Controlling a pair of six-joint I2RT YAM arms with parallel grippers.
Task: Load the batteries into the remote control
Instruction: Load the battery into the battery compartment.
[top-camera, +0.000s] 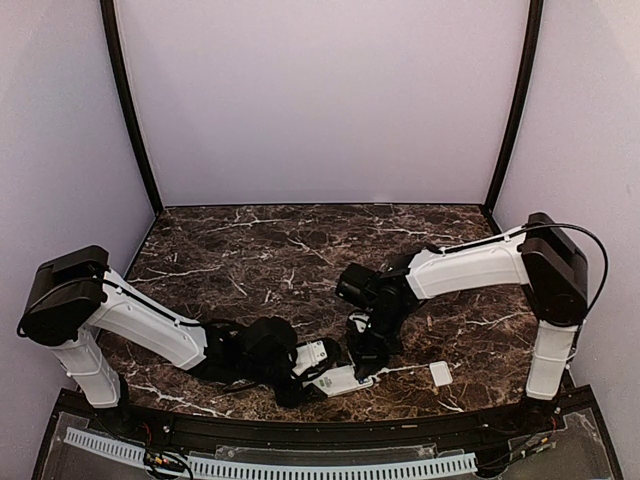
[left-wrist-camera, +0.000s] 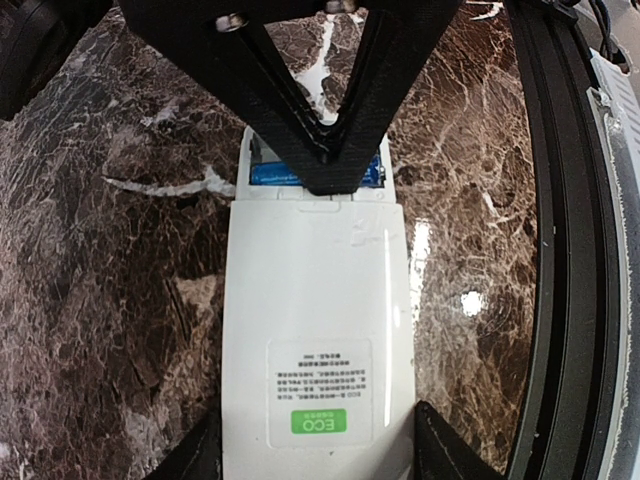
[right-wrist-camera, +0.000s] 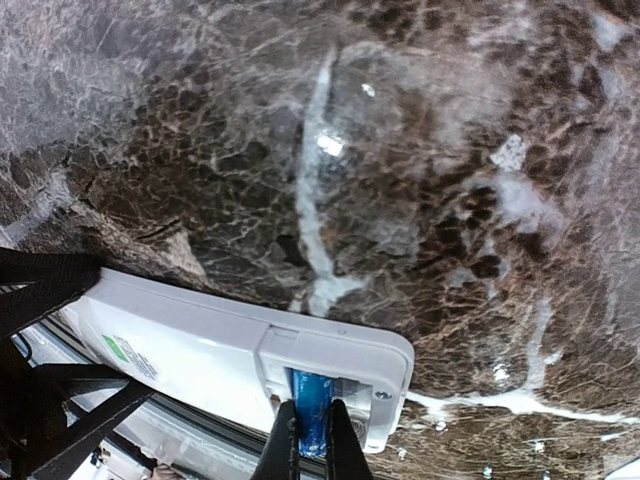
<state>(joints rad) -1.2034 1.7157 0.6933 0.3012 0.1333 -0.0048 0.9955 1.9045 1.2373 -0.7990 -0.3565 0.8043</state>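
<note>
The white remote control (top-camera: 338, 379) lies back up near the table's front edge, its green label (left-wrist-camera: 318, 423) showing. My left gripper (left-wrist-camera: 318, 462) is shut on its sides, at its label end. Its battery compartment (right-wrist-camera: 330, 385) at the other end is open. My right gripper (right-wrist-camera: 311, 447) is shut on a blue battery (right-wrist-camera: 312, 400) and holds it in the compartment, lying across the remote's width. In the left wrist view the right gripper (left-wrist-camera: 325, 165) covers the middle of the battery (left-wrist-camera: 270, 175). I cannot tell if a second battery is there.
A small white cover piece (top-camera: 440, 374) lies on the marble table to the right of the remote. The table's dark raised front rim (left-wrist-camera: 560, 250) runs close beside the remote. Both arms (top-camera: 150, 320) meet at the front middle.
</note>
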